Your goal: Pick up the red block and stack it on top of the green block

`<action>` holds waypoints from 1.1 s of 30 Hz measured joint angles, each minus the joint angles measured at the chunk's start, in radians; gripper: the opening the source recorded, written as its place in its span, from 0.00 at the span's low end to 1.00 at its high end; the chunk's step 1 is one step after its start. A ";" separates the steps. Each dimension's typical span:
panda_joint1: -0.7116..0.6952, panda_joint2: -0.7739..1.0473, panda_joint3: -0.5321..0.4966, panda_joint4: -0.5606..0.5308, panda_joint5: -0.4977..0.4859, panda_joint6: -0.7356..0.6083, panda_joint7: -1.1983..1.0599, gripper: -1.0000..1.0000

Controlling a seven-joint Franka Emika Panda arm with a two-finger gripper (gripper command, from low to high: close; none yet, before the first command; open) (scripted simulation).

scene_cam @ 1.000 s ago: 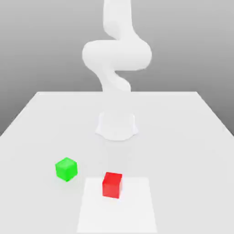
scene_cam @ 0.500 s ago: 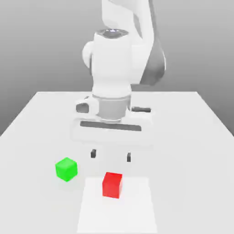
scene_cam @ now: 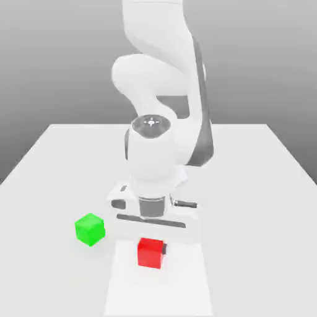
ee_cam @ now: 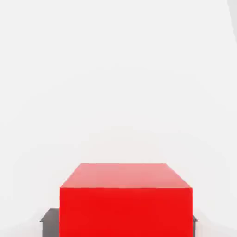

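Observation:
The red block point(scene_cam: 150, 253) rests on a pale square patch of the table, towards the front. My gripper point(scene_cam: 150, 247) has come straight down over it, with its jaws on either side of the cube. One dark fingertip point(scene_cam: 165, 249) shows pressed against the cube's side on the exterior view's right. In the hand view the red block point(ee_cam: 125, 203) sits in the lower middle, and dark fingertips point(ee_cam: 48, 222) sit tight against its two sides. The green block point(scene_cam: 90, 229) stands on the table, apart from the red one on the exterior view's left.
The white table point(scene_cam: 247, 186) stretches out around both blocks. The arm's body point(scene_cam: 158, 148) rises over the table's middle, behind the red block. The pale square patch point(scene_cam: 186, 285) reaches the front edge.
The hand has dropped from above the table down onto the red block. Its fingers, wide apart before, now sit against the cube's sides. Neither block has moved.

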 joint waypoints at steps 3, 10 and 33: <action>-0.004 -0.097 0.008 -0.014 0.015 -0.083 -0.011 0.00; -0.085 -0.283 -0.029 -0.060 0.009 -0.223 0.141 0.00; -0.411 -0.208 -0.099 -0.148 0.016 -0.059 0.674 1.00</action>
